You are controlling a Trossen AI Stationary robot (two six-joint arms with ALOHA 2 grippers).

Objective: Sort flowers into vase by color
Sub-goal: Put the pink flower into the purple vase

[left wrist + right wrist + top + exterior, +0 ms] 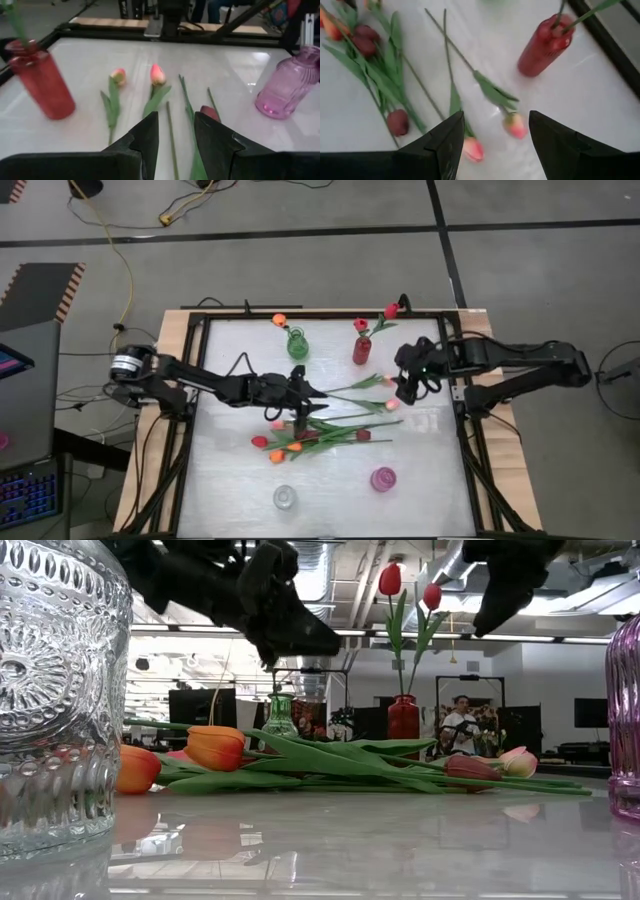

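Right tool (pixel 405 388) is spread wide with nothing in it, hanging over the right side of the desk (pixel 230 480) high above two pink tulips (pixel 515 125) that lie side by side. Left tool (pixel 312 392) sits near the middle, jaws partly apart and also empty as far as I can tell – in its wrist view there's only a thin green stem (pixel 172 142) running along the desk below the gap, not pinched.

Biggest worry: the main pile of flowers (pixel 315 435) is a tangle. Orange, red and maroon heads lie with stems and leaves crossing each other just on the near side of the left tool. Grab one stem there and I'd bet a neighbour drags along, or you lift the wrong color.

Next: the red vase (pixel 362 348) at the far side already holds red tulips, and the green vase (pixel 297 343) stands to its left. Both are narrow-necked and look tippy – a swinging long stem could knock one over.

Smaller thing: the two pink heads under the right tool lie so close together that wide jaws could close on both, or on a head instead of a stem.

The pink vase (pixel 383 478) and the clear vase (pixel 285 497) wait at the near edge, well apart from both tools.
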